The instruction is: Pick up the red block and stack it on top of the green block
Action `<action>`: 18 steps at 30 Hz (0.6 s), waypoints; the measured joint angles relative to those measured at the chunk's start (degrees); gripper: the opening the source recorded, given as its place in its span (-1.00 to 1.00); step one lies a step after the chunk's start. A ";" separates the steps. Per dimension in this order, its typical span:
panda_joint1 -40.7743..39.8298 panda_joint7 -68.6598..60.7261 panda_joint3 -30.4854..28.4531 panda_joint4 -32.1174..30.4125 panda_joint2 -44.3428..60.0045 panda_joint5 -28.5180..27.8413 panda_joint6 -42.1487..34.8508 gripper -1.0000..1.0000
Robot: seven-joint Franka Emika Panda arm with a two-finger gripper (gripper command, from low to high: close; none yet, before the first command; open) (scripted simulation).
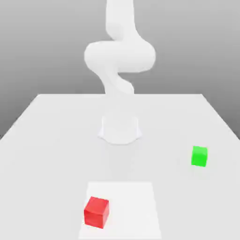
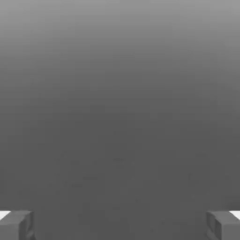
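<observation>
The job looks like it is just starting. The gripper [image 2: 120, 225] has its fingers [image 2: 16, 225] spread wide, holding nothing. The red block [image 1: 96, 212] sits on the table [image 1: 47, 140], well apart from the green block [image 1: 199, 156]. Next, the arm must probably reach the red block.

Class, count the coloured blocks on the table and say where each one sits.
2. The red block sits near the front edge, towards the exterior view's left; the green block sits farther back on its right. None seems hidden.

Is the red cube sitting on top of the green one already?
No, the red block lies on the table apart from the green block, which stands toward the exterior view's right.
</observation>
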 joint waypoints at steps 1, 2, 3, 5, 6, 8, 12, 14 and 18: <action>-0.28 0.39 -0.03 -0.68 2.26 -0.07 1.02 0.00; -0.56 0.76 -0.06 -1.33 4.43 -0.13 1.99 0.00; -0.81 1.13 -0.11 -1.96 6.55 -0.19 2.95 0.00; -1.33 1.82 -0.19 -3.22 10.73 -0.28 4.83 0.00; -1.59 2.16 -0.23 -3.84 12.82 -0.31 5.76 0.00; -2.07 2.84 -0.36 -5.09 16.98 -0.39 7.63 0.00; -2.96 4.13 -0.69 -7.58 25.28 -0.46 11.37 0.00; -3.22 4.79 -1.05 -8.81 29.44 -0.48 13.20 0.00; -4.00 5.80 -1.63 -11.31 37.75 -0.15 16.96 0.00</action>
